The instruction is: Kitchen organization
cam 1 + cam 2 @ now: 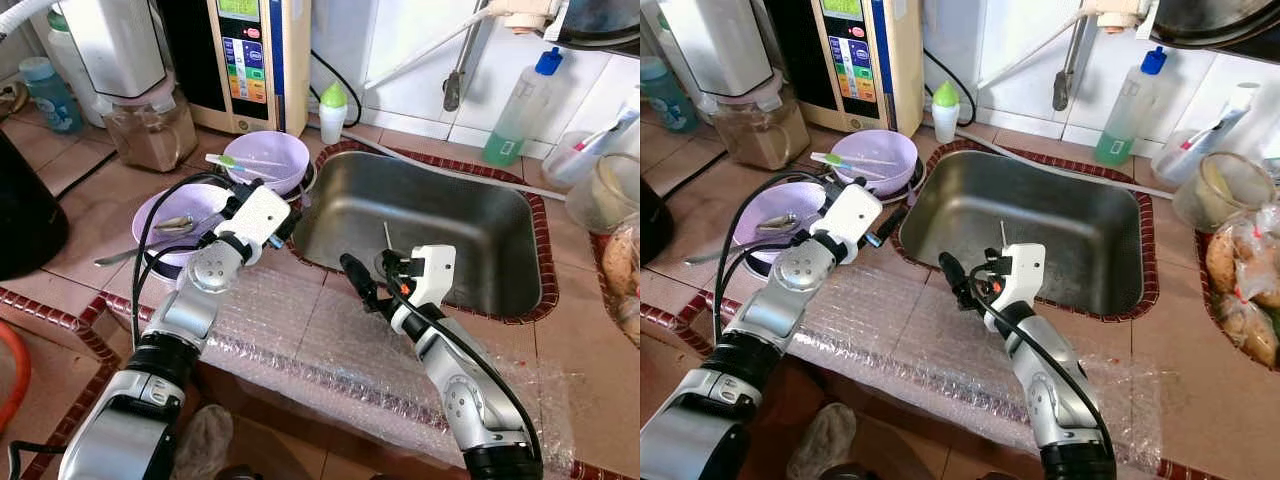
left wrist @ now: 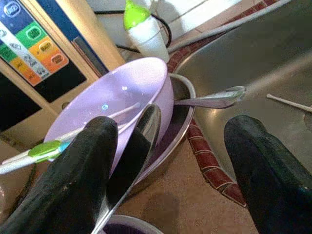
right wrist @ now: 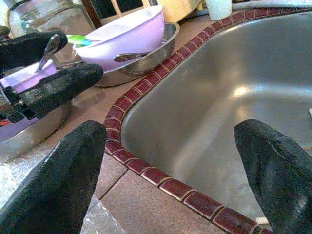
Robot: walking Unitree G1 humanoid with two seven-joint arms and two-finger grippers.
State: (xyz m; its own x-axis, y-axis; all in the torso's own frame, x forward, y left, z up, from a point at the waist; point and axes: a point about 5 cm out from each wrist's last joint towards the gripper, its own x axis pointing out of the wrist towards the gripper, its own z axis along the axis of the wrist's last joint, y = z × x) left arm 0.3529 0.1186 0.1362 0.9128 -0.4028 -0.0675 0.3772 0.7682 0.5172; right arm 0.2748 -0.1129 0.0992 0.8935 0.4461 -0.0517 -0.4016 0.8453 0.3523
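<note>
Left tool [image 1: 288, 222], fingers apart, is held beside a spoon [image 2: 131, 161] near the purple bowl [image 1: 265, 160] on the bench [image 1: 90, 240]; judged light, stiff and slippery, it is best gripped mid-handle.

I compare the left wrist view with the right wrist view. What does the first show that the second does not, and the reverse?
Left wrist view, not the right wrist view: the coloured button panel.
Right wrist view, not the left wrist view: the glass jar and the bubble wrap.
Both: the purple bowl in the steel dish, and the sink with its red tile rim. The left gripper and the right gripper are open.
</note>
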